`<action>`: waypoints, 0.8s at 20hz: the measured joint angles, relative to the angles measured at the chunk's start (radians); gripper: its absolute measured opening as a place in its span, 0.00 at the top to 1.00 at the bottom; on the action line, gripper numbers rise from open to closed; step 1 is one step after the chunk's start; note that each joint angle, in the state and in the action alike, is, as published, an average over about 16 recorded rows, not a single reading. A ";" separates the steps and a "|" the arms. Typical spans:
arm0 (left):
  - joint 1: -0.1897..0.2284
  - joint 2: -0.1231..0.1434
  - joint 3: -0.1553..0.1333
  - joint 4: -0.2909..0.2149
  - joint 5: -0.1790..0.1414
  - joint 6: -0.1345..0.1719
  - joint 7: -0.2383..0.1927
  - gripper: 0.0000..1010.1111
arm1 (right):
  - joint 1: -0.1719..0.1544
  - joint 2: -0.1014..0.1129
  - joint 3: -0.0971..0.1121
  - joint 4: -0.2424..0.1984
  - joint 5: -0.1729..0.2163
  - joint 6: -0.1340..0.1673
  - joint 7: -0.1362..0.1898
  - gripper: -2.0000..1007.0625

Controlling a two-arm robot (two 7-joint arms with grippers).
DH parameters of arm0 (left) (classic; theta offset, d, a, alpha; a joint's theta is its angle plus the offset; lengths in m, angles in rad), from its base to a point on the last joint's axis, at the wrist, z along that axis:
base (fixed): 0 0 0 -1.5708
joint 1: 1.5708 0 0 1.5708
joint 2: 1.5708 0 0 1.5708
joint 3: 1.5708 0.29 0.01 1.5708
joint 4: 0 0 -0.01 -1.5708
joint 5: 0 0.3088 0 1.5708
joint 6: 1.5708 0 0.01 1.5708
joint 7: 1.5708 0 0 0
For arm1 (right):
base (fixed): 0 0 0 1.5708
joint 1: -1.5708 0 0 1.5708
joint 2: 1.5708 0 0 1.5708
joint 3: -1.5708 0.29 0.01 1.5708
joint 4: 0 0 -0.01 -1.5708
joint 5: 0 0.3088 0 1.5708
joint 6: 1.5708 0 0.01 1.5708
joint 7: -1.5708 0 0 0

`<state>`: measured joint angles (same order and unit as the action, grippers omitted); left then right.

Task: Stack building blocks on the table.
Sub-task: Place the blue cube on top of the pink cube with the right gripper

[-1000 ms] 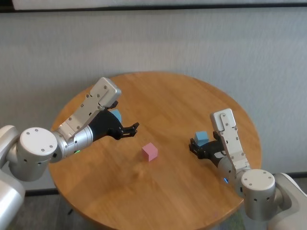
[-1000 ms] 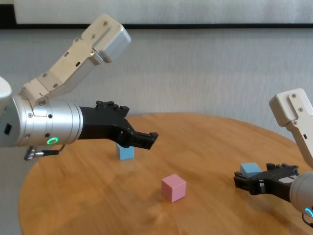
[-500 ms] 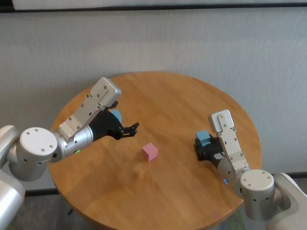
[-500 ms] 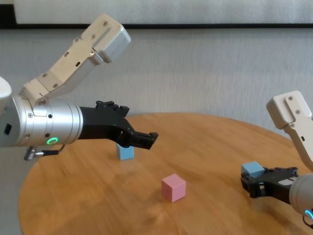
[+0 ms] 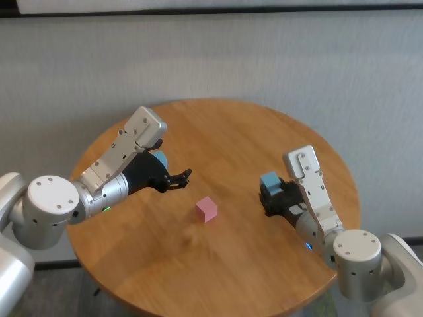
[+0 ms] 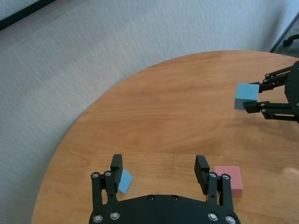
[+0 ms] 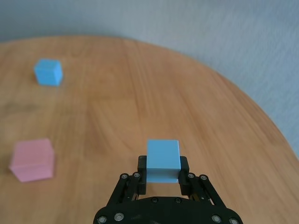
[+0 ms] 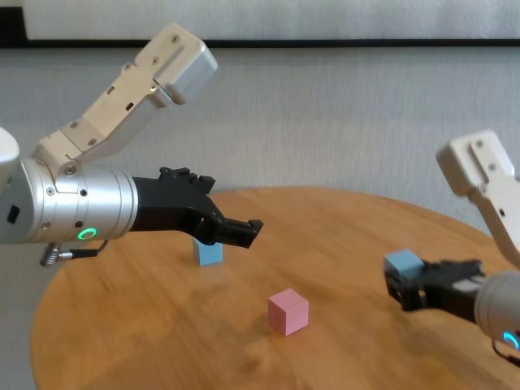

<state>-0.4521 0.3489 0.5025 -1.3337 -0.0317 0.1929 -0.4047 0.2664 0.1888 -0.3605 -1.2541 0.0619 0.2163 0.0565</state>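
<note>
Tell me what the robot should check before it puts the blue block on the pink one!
1. Right gripper shut on the held blue block: ok.
2. Block lifted off the table: ok.
3. Pink block sits alone with a bare top: ok.
4. Left gripper open, above the table, not over the pink block: ok.
5. Other blue block on the table beyond the left gripper, out of the way: ok.
6. Held block level enough to sit flat: ok.
</note>
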 joint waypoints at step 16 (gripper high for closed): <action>0.000 0.000 0.000 0.000 0.000 0.000 0.000 0.01 | -0.075 0.003 -0.038 -0.187 -0.011 0.052 0.112 0.65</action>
<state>-0.4521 0.3489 0.5025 -1.3336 -0.0317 0.1929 -0.4047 0.1915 0.1918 -0.3981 -1.4410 0.0509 0.2687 0.1686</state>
